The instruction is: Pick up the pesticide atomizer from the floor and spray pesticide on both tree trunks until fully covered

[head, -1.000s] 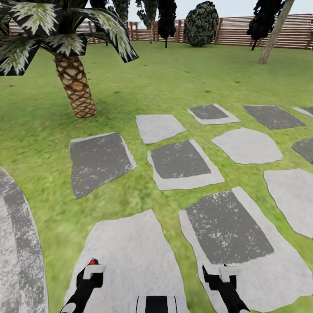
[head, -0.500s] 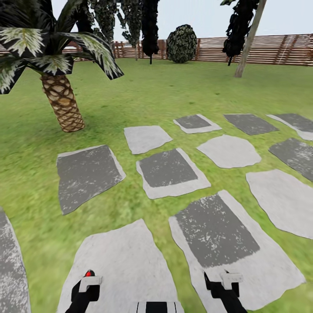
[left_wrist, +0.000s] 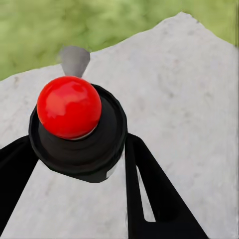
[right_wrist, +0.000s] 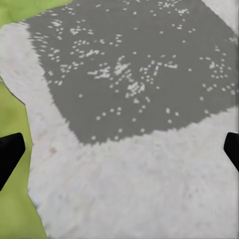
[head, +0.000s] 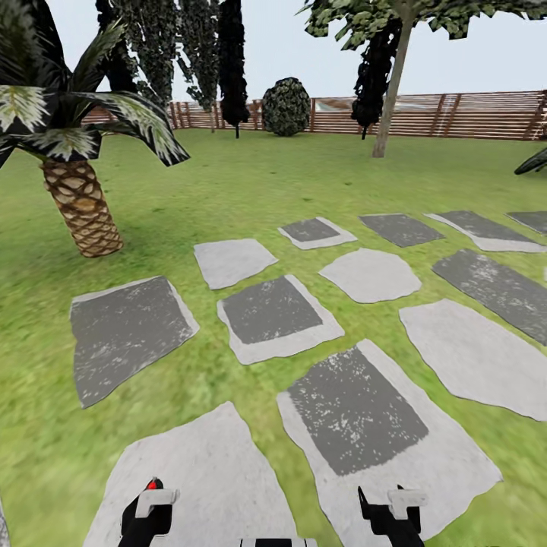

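The left tool pinched the atomizer, its red cap up, over a stone. The right tool hung spread. A grey-trunked tree stood far off by the fence; best to drive closer before spraying

Under the left end effector, whose fingers look like matt black plastic, sits a glossy, smooth red ball on a black round plastic cap. Below the right end effector lies a rough pale grey stone slab with a dark speckled patch. Ahead of both, the green grass lawn looks soft and matt, the brown slatted wooden fence dull, and the scaly tan palm trunk coarse.
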### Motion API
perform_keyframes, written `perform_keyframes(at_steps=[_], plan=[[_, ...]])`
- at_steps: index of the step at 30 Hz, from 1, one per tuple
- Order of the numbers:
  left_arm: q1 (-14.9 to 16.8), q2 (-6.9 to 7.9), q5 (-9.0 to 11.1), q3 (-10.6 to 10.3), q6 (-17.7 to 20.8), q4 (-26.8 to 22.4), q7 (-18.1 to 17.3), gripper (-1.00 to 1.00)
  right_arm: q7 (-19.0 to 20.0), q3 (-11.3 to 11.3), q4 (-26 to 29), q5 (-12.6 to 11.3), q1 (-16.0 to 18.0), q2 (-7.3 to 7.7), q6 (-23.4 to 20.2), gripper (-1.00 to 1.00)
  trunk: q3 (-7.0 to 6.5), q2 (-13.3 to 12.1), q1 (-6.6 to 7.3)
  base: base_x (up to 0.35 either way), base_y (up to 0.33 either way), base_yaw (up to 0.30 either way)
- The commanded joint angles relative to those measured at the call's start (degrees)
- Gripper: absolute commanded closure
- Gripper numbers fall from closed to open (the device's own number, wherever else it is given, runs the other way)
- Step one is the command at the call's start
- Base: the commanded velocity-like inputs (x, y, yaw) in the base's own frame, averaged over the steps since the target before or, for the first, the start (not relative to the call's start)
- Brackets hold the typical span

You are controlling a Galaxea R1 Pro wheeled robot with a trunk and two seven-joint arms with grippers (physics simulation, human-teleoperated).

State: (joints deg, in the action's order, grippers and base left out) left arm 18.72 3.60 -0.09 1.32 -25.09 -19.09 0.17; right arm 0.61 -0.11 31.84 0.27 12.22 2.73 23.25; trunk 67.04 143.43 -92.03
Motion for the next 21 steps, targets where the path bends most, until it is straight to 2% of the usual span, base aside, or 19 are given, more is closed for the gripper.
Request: perform_keyframes(at_steps=[1,6,14,21], plan=[[0.0,0.00,0.0,0.0,0.0,0.0,0.0,1.00,0.0,0.0,-0.1,0.0,0.0,0.00,0.0,-1.00,-0.29,0.0,0.02,0.000,0.000,-0.220],[0.0,0.15,0.1,0.1,0.0,0.1,0.0,1.00,0.1,0.0,-0.2,0.0,0.0,-0.02,0.0,-1.00,-1.57,-0.1,0.15,0.000,0.000,-0.173],[0.0,0.17,0.1,0.1,0.1,0.1,0.0,1.00,0.1,0.0,-1.0,0.0,0.0,-0.09,0.0,-1.00,-3.36,-0.2,0.36,0.000,0.000,-0.019],[0.0,0.15,0.1,0.1,0.1,0.1,0.0,1.00,0.1,0.0,-1.1,-0.1,0.0,-0.05,0.0,-1.00,-4.61,-3.0,1.90,0.000,0.000,-0.007]])
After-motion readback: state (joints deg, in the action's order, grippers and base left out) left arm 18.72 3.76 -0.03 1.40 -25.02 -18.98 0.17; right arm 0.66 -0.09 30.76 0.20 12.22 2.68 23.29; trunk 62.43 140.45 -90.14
